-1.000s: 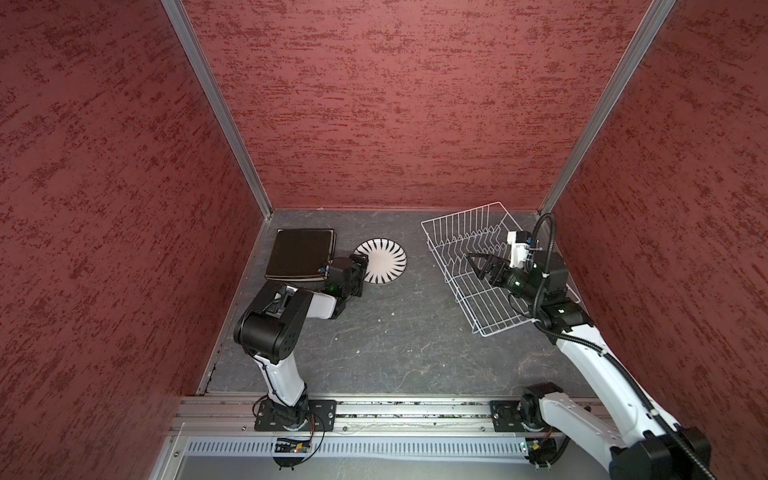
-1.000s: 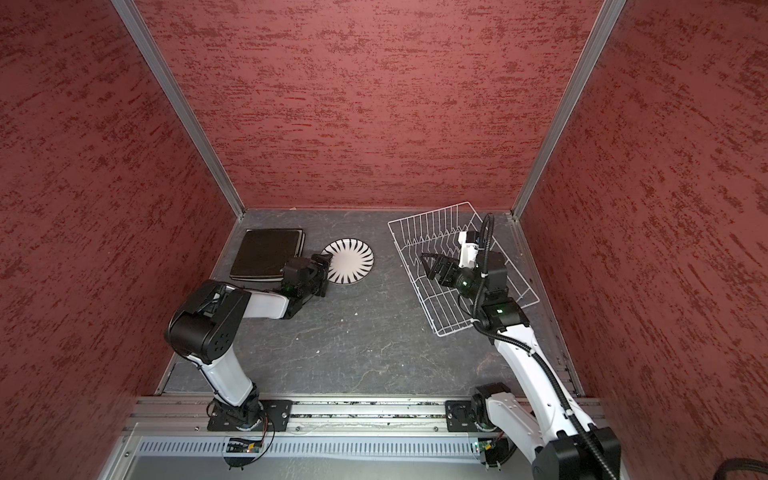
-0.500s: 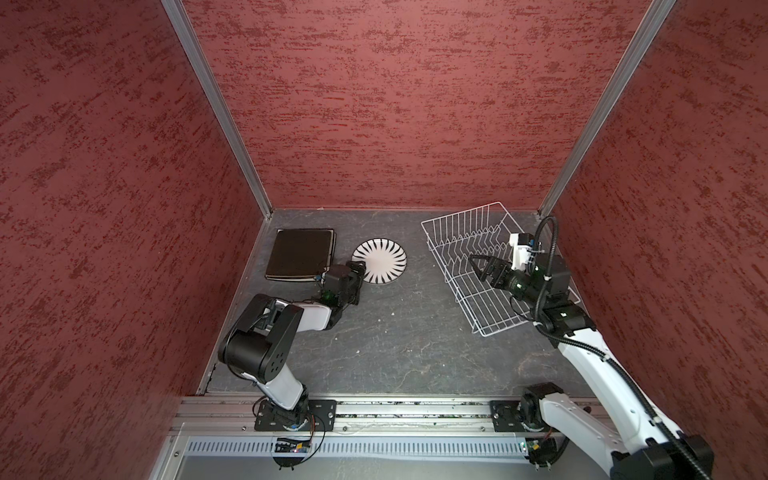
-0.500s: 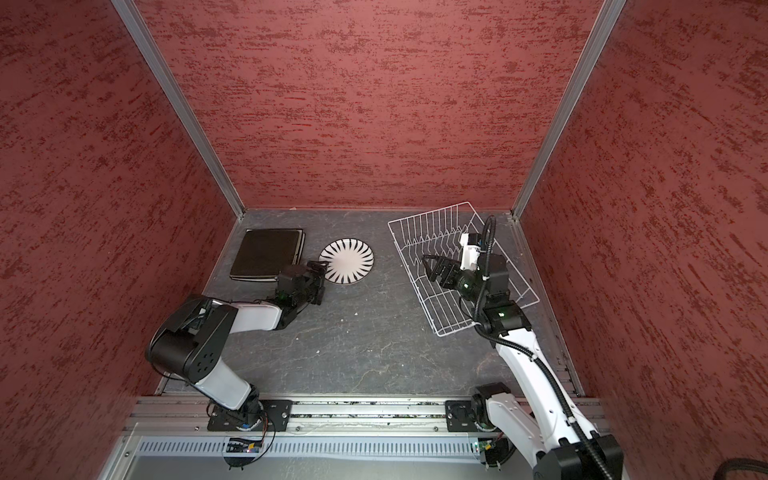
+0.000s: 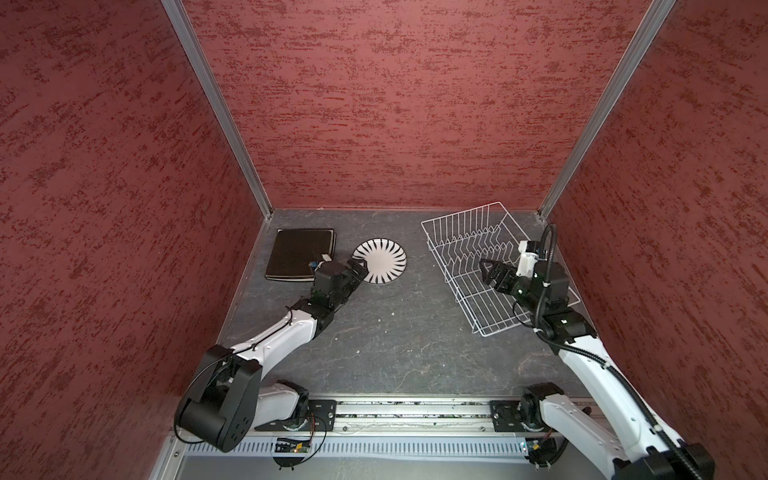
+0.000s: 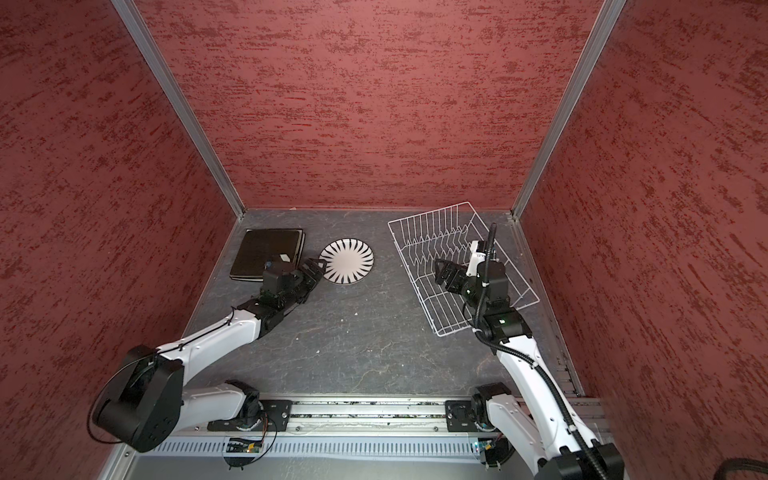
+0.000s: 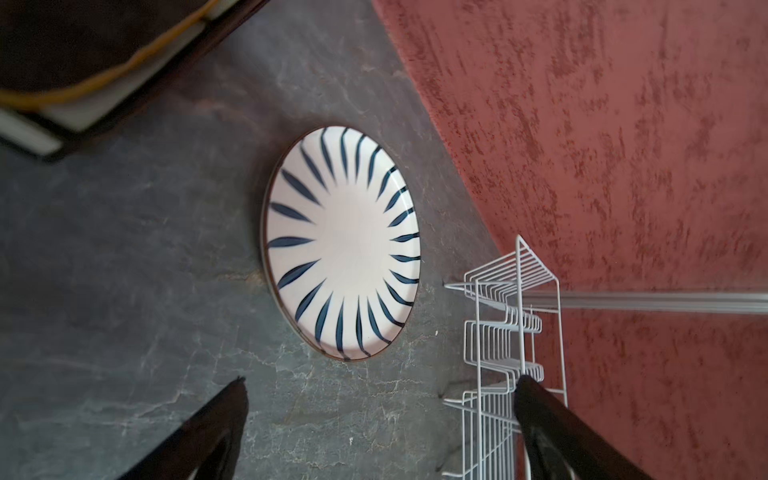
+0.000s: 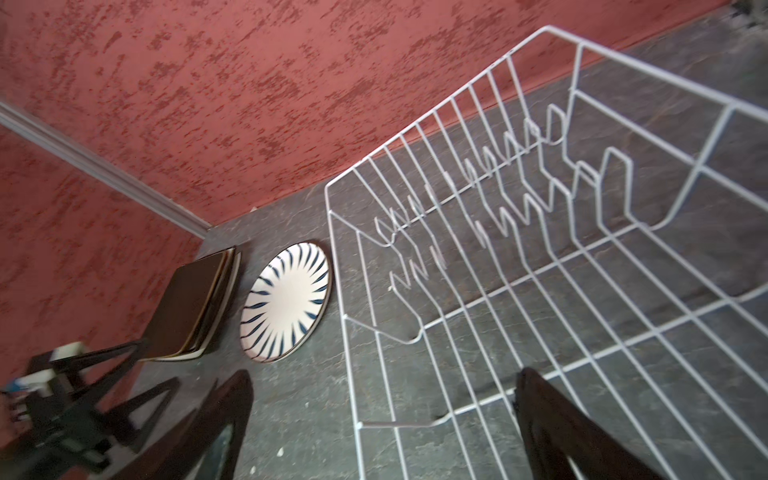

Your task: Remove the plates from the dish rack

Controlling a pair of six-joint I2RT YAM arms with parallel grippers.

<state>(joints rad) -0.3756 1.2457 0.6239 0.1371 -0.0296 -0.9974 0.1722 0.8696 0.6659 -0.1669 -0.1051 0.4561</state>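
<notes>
The white wire dish rack (image 5: 460, 213) (image 8: 498, 249) stands at the back right with no plates in it. A round white plate with dark streaks (image 5: 380, 261) (image 7: 340, 243) (image 8: 286, 301) lies flat on the table. Left of it sits a stack of square plates (image 5: 300, 259) (image 7: 83, 62) with a black one on top. My left gripper (image 5: 359, 268) (image 7: 380, 380) is open and empty, raised above the table by the round plate's near-left edge. My right gripper (image 5: 484, 266) (image 8: 384, 374) hovers open and empty over the rack's middle.
Red walls close in the grey table (image 5: 395, 332) on three sides. The rack sits close to the right wall, angled toward the back corner. The arm bases stand on a rail (image 5: 415, 409) along the front edge.
The left arm's elbow has dropped toward the front and its gripper has drawn slightly back from the round plate. The right gripper has barely shifted over the rack.
</notes>
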